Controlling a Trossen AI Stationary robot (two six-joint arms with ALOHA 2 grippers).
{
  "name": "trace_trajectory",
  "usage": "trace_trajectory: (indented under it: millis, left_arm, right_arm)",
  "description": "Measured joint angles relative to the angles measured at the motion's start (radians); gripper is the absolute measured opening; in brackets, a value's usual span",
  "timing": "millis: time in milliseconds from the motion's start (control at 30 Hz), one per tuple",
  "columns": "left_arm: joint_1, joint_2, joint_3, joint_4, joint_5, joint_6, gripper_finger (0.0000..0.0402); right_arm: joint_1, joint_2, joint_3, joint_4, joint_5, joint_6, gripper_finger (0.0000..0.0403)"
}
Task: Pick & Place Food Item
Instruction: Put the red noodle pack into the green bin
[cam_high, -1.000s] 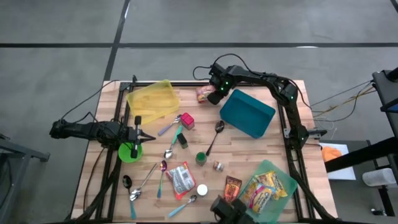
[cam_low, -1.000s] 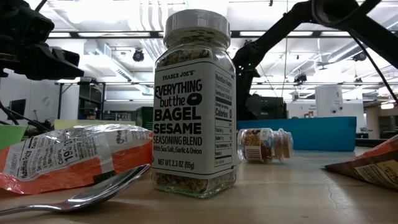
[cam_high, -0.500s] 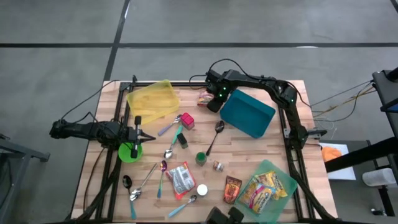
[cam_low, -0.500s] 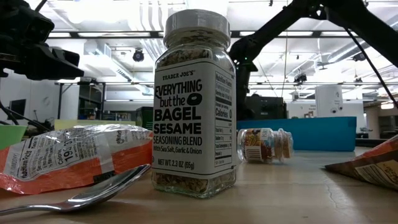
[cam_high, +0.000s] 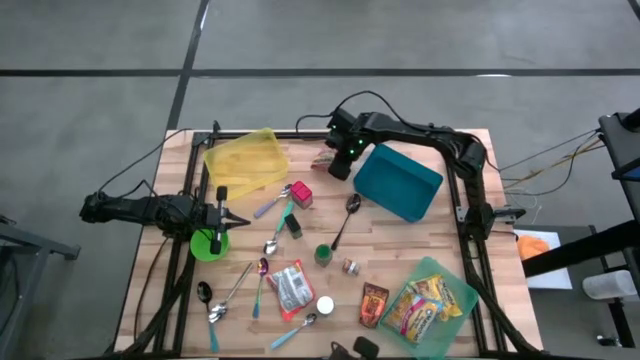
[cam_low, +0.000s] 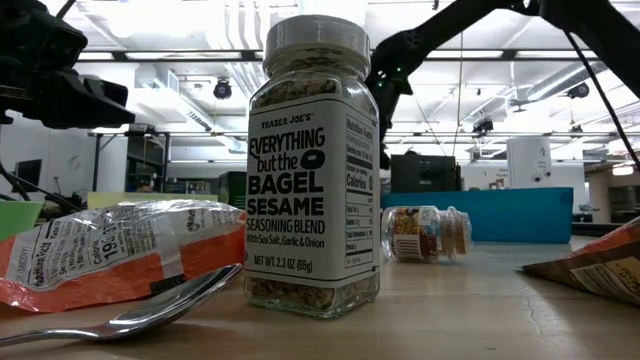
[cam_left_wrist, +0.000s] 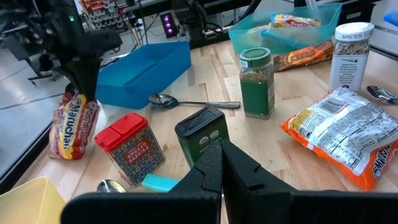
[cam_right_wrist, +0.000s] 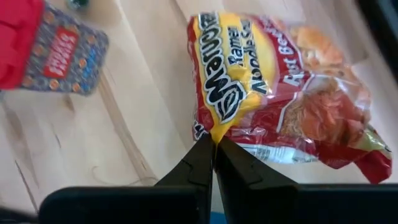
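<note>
A red-and-yellow ramen packet (cam_high: 323, 160) is at the table's far middle, beside the teal bin (cam_high: 398, 180). My right gripper (cam_high: 340, 166) is shut on it. In the left wrist view the packet (cam_left_wrist: 74, 127) hangs upright under that gripper (cam_left_wrist: 83, 93). My left gripper (cam_left_wrist: 221, 158) is shut on nothing and waits at the table's left side (cam_high: 222, 215). My right gripper pinches the ramen packet's wrapper edge (cam_right_wrist: 219, 132) at its yellow end between its two fingertips (cam_right_wrist: 200, 155). It comes from above, slanting down. The packet hangs upright below the fingers; I cannot tell whether its lower end (cam_left_wrist: 65, 152) is off the table.
A yellow bin (cam_high: 243, 163) stands at the far left, and a green tray (cam_high: 455, 280) of snack packs at the near right. Spice jars (cam_high: 323, 254), a red tin (cam_high: 301, 193), spoons (cam_high: 345, 215) and an orange bag (cam_high: 290, 287) lie mid-table. A green cup (cam_high: 207, 244) sits by my left gripper.
My right gripper has risen and shifted a little toward the table's left, rolling somewhat, still shut on the ramen packet. The packet has been drawn up with it and now hangs upright.
</note>
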Motion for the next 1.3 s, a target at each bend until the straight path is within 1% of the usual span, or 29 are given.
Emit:
trace_trajectory:
  millis: [133, 233, 367, 467, 600, 733, 900, 1133, 1300]
  left_arm:
    - [0.0, 0.0, 0.0, 0.0, 0.0, 0.0, 0.0]
    - [0.0, 0.0, 0.0, 0.0, 0.0, 0.0, 0.0]
    - [0.0, 0.0, 0.0, 0.0, 0.0, 0.0, 0.0]
    - [0.0, 0.0, 0.0, 0.0, 0.0, 0.0, 0.0]
    - [0.0, 0.0, 0.0, 0.0, 0.0, 0.0, 0.0]
    - [0.0, 0.0, 0.0, 0.0, 0.0, 0.0, 0.0]
    - [0.0, 0.0, 0.0, 0.0, 0.0, 0.0, 0.0]
    - [0.0, 0.0, 0.0, 0.0, 0.0, 0.0, 0.0]
    - [0.0, 0.0, 0.0, 0.0, 0.0, 0.0, 0.0]
  right_arm:
    - [0.004, -0.023, -0.022, 0.062, -0.001, 0.005, 0.0013]
    - [0.006, -0.049, -0.066, 0.141, -0.003, 0.017, 0.0013]
    - [0.006, -0.098, -0.154, 0.252, -0.003, 0.03, 0.0013]
    - [0.006, -0.15, -0.25, 0.361, -0.003, 0.055, 0.0013]
    - [0.006, -0.228, -0.398, 0.548, -0.004, 0.063, 0.0013]
    - [0.006, -0.302, -0.54, 0.756, -0.006, 0.113, 0.0013]
    - [0.006, -0.369, -0.695, 0.999, -0.005, 0.144, 0.0013]
    - [0.006, -0.397, -0.851, 1.306, -0.003, 0.163, 0.0013]
    - [0.01, -0.39, -0.924, 1.518, 0.0, 0.163, 0.0013]
